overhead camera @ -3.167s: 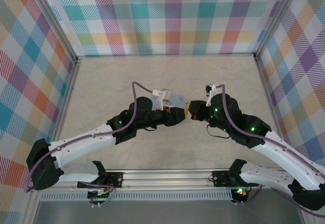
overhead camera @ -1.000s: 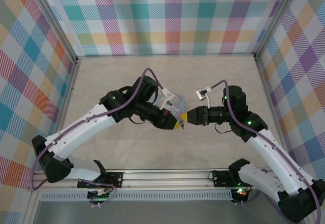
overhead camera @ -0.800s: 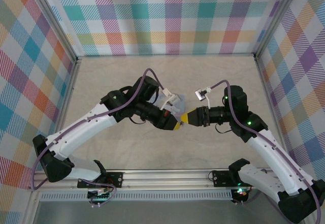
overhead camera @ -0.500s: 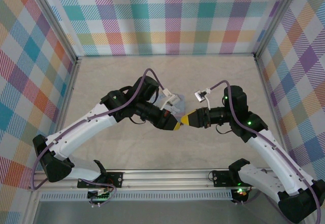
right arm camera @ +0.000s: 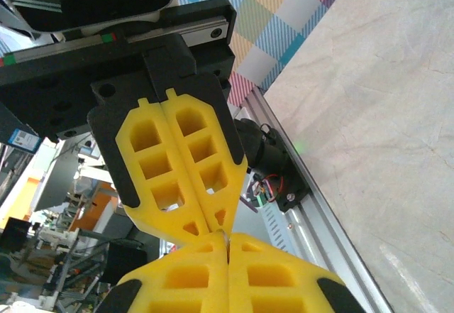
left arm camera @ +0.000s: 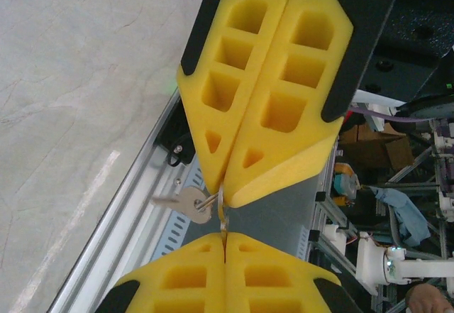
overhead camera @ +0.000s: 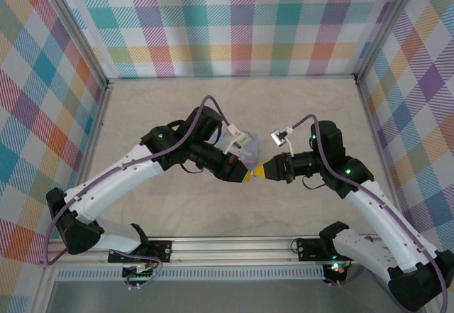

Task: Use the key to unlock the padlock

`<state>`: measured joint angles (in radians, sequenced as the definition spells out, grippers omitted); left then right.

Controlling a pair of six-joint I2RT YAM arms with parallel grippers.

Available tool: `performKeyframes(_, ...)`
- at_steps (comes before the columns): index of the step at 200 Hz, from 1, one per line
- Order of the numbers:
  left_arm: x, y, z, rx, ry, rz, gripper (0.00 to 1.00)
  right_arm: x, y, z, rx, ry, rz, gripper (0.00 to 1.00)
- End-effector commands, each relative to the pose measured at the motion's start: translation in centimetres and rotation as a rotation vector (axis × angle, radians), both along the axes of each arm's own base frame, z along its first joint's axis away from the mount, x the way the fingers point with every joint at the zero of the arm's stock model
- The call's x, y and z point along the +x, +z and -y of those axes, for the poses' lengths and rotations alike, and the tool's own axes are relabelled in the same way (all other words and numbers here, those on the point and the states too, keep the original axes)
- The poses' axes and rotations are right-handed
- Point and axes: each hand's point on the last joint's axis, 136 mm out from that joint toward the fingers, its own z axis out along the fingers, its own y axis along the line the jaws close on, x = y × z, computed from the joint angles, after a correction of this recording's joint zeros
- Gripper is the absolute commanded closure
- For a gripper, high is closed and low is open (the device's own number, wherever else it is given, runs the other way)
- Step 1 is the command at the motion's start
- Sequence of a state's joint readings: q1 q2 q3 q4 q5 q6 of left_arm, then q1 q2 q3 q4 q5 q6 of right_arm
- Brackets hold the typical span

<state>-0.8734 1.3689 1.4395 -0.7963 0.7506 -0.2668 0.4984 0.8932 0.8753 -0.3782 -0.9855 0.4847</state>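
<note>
Key [left arm camera: 183,202] dangles just beside the ring [left arm camera: 212,199], which the left gripper [left arm camera: 225,238] and right gripper [left arm camera: 221,184] both pinch, jaws pressed fully together, tips meeting at the ring.

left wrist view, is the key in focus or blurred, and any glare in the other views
Left wrist view: the key is slightly soft but readable beside sharp yellow pads; the room behind is hazy. Right wrist view: background blurred, a faint green glint on the table. Top external view: even light, soft shadows, no glare.
</note>
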Motion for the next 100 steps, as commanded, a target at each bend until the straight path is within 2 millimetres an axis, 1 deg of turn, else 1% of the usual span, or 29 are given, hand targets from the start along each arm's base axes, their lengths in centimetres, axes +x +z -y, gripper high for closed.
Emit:
performKeyframes(1, 0.0, 1.5, 0.1, -0.042, -0.025, 0.023, 1.0, -0.6, 0.8, 0.1, 0.011, 0.02, 0.056, 1.0)
performKeyframes(31, 0.5, 1.7, -0.2, -0.042, -0.001, 0.038, 1.0, -0.3, 0.8, 0.3, 0.004, -0.012, 0.082, 1.0)
performKeyframes(33, 0.5, 1.7, -0.2, -0.042, 0.004, 0.039, 0.98, -0.2, 0.7, 0.4, 0.001, -0.018, 0.083, 1.0)
performKeyframes(41, 1.0, 1.8, -0.4, -0.041, 0.029, 0.045, 0.87, 0.1, 0.8, 0.5, -0.006, -0.045, 0.097, 1.0)
performKeyframes(50, 1.6, 1.9, -0.7, -0.045, 0.061, 0.05, 0.69, 0.5, 0.9, 0.7, -0.015, -0.079, 0.12, 1.0)
performKeyframes(54, 1.9, 2.0, -0.9, -0.047, 0.08, 0.051, 0.64, 0.7, 0.8, 0.8, -0.02, -0.094, 0.128, 1.0)
performKeyframes(68, 3.0, 2.4, -1.5, -0.075, 0.149, 0.059, 0.58, 1.3, 1.2, 1.2, -0.035, -0.154, 0.172, 1.0)
performKeyframes(77, 3.9, 2.6, -2.2, -0.089, 0.208, 0.063, 0.5, 1.9, 1.4, 1.5, -0.047, -0.197, 0.207, 1.0)
performKeyframes(100, 5.9, 2.4, -4.0, -0.099, 0.361, 0.052, 0.42, 3.4, 1.4, 2.5, -0.102, -0.303, 0.269, 1.0)
